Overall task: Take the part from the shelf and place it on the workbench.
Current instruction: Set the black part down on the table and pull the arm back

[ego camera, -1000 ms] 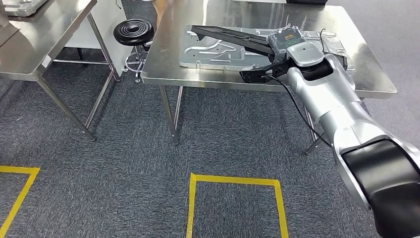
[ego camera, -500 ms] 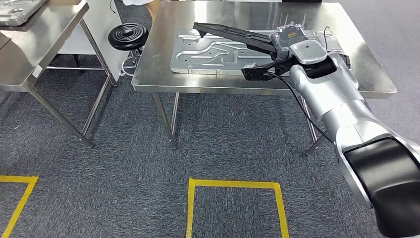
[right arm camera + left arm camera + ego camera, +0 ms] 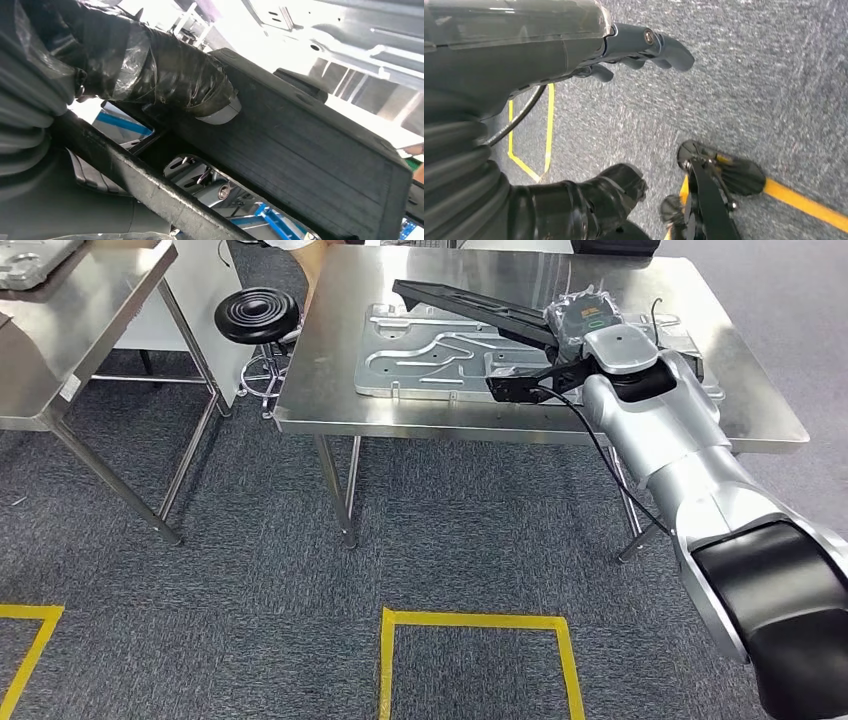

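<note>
Steel workbench (image 3: 420,418) fills upper centre of head view, a pressed metal panel (image 3: 440,352) lying flat on it; second steel table (image 3: 60,350) at upper left, black stool (image 3: 257,312) between them; right hand (image 3: 583,322) grasps the long black part (image 3: 470,312), held slanted above the panel; left hand (image 3: 574,55) hangs over carpet, fingers loose, holding nothing.

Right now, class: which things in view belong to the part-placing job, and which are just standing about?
Job:
black part, held by the right hand
workbench
grey metal plate under the part

Bystanders:
black stool
side table
yellow floor tape
</note>
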{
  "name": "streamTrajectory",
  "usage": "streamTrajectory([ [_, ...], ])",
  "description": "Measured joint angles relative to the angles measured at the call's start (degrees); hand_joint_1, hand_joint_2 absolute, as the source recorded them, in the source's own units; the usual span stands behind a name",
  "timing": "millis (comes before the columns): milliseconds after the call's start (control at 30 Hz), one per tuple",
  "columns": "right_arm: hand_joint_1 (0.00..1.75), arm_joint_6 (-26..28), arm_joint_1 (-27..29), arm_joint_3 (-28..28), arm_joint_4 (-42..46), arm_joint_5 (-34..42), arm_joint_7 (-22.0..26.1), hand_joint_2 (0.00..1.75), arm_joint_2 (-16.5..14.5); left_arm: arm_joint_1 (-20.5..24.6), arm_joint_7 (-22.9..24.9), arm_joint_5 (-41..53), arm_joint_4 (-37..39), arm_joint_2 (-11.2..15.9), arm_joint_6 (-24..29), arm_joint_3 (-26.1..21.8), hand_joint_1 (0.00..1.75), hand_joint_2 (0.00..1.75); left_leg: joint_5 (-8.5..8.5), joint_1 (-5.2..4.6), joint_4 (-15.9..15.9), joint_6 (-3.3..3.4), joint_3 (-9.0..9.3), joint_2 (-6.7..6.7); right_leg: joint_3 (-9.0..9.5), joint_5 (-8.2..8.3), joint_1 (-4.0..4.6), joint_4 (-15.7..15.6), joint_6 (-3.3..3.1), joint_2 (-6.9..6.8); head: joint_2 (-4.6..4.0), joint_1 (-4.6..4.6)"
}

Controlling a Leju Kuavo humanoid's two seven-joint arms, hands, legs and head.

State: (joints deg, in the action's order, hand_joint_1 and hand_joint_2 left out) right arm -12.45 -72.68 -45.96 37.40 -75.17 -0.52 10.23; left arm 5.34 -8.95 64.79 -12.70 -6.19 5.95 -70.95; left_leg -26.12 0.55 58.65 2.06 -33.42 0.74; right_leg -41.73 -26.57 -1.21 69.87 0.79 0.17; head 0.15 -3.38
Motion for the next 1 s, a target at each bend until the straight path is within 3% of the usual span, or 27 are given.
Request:
streamTrajectory([
  [67, 1.75, 0.03, -0.12, 0.07, 0.00, -0.10, 0.00, 1.75, 0.07, -0.01, -0.03, 0.02, 0.00, -0.06, -0.01, 0.00, 0.00, 1.75, -0.64, -0.15, 0.09, -0.32, 0.64, -0.01, 2.76, 3.34, 0.42, -6.65, -0.55, -0.34, 0.00, 0.01],
  [167, 1.75, 0.10, -0.24, 0.13, 0.01, -0.39, 0.00, 1.75, 0.10, 0.07, -0.08, 0.09, 0.00, -0.09, -0.01, 0.00, 0.00, 1.75, -0.95, -0.27, 0.12, -0.98, 0.58, 0.00, 4.20, 3.05, 0.97, -9.69, -1.03, -0.36, 0.00, 0.02],
  [267, 1.75, 0.16, -0.20, 0.19, 0.11, -0.83, 0.00, 1.75, 0.08, 0.10, -0.13, 0.15, -0.01, -0.01, 0.01, 0.00, 0.00, 1.75, -2.44, -0.27, 1.80, -1.72, -0.18, -0.11, 4.92, 2.93, 0.36, -10.55, -1.61, -0.17, 0.00, -0.04],
  [367, 1.75, 0.21, -0.20, 0.23, 0.19, -0.98, 0.00, 1.75, 0.06, -0.01, -0.16, 0.18, -0.01, 0.02, 0.01, -0.01, 0.00, 1.75, -6.31, 0.01, 11.71, -2.41, -5.31, -0.31, 5.68, 2.58, 0.28, -10.88, -2.39, -0.06, 0.00, -0.07],
  [433, 1.75, 0.20, -0.06, 0.24, 0.17, -1.01, 0.02, 1.75, 0.04, -0.07, -0.16, 0.19, 0.00, -0.02, 0.00, -0.02, 0.00, 1.75, -6.36, 0.19, 15.98, -2.71, -8.33, -0.31, 6.02, 2.26, 0.33, -10.81, -2.50, 0.23, 0.00, -0.07],
  [467, 1.75, 0.20, -0.02, 0.24, 0.17, -1.02, 0.04, 1.75, 0.04, -0.07, -0.16, 0.19, 0.00, -0.02, 0.01, -0.02, 0.00, 1.75, -4.78, 0.27, 15.04, -2.77, -8.42, -0.31, 6.24, 2.05, 0.32, -10.73, -2.43, 0.42, 0.00, -0.07],
  [533, 1.75, 0.18, -0.04, 0.24, 0.18, -1.13, 0.07, 1.75, 0.05, -0.08, -0.16, 0.19, 0.00, 0.02, 0.01, -0.02, 0.00, 1.75, -0.06, 0.37, 8.24, -2.62, -6.10, -0.38, 6.74, 1.52, 0.28, -10.50, -2.17, 0.71, 0.00, -0.07],
  [600, 1.75, 0.15, -0.19, 0.24, 0.19, -1.35, 0.09, 1.75, 0.07, -0.07, -0.16, 0.19, 0.00, 0.08, 0.01, -0.04, 0.00, 1.75, 2.34, 0.24, 2.29, -2.23, -3.65, -0.51, 6.75, 1.09, 0.41, -10.15, -1.71, 0.92, 0.00, -0.06],
  [700, 1.75, 0.06, -0.31, 0.25, 0.19, -1.58, 0.33, 1.75, 0.11, 0.08, -0.17, 0.34, 0.00, 0.11, -0.01, -0.06, 0.00, 1.75, 2.09, -0.01, 0.43, -1.52, -2.87, -0.50, 6.42, 1.03, 0.45, -10.14, -0.84, 1.06, 0.00, -0.06],
  [767, 1.75, 0.03, -0.35, 0.26, 0.18, -1.64, 0.52, 1.75, 0.25, 0.06, -0.18, 0.45, 0.00, 0.11, -0.01, -0.06, 0.00, 1.75, 2.25, 0.13, -0.22, -0.90, -2.36, -0.35, 6.02, 0.13, 0.32, -9.01, -0.31, 0.73, 0.00, -0.04],
  [833, 1.75, 0.01, -0.42, 0.26, 0.18, -1.68, 0.61, 1.75, 0.42, 0.07, -0.19, 0.43, 0.00, 0.11, -0.01, -0.07, 0.00, 1.75, 2.24, 0.25, -0.58, -0.28, -1.93, -0.23, 3.65, -2.60, 0.22, -3.76, 0.10, 0.32, 0.00, -0.03],
  [900, 1.75, -0.05, -0.37, 0.26, 0.14, -1.70, 0.63, 1.75, 0.53, 0.12, -0.19, 0.39, 0.00, 0.11, 0.00, -0.07, 0.00, 1.75, 2.01, 0.23, -0.48, 0.09, -1.82, -0.25, -0.01, -5.20, 0.13, 3.29, 0.42, 0.22, 0.00, -0.03],
  [933, 1.75, -0.09, -0.32, 0.26, 0.11, -1.70, 0.64, 1.75, 0.58, 0.10, -0.19, 0.38, 0.00, 0.11, 0.00, -0.07, 0.00, 1.75, 1.87, 0.22, -0.39, 0.13, -1.74, -0.28, -1.12, -5.17, 0.05, 4.93, 0.52, 0.20, 0.00, -0.03],
  [967, 1.75, -0.12, -0.30, 0.26, 0.10, -1.70, 0.64, 1.75, 0.59, 0.07, -0.19, 0.37, 0.00, 0.10, 0.00, -0.07, 0.00, 1.75, 1.70, 0.22, -0.28, 0.09, -1.62, -0.30, -1.24, -4.12, -0.03, 4.51, 0.56, 0.16, 0.00, -0.03],
  [1000, 1.75, -0.14, -0.31, 0.26, 0.10, -1.70, 0.65, 1.75, 0.59, 0.04, -0.19, 0.36, 0.00, 0.09, 0.00, -0.07, 0.00, 1.75, 1.48, 0.22, -0.14, -0.03, -1.45, -0.32, -0.28, -2.14, -0.10, 1.98, 0.52, 0.07, 0.00, -0.03],
])
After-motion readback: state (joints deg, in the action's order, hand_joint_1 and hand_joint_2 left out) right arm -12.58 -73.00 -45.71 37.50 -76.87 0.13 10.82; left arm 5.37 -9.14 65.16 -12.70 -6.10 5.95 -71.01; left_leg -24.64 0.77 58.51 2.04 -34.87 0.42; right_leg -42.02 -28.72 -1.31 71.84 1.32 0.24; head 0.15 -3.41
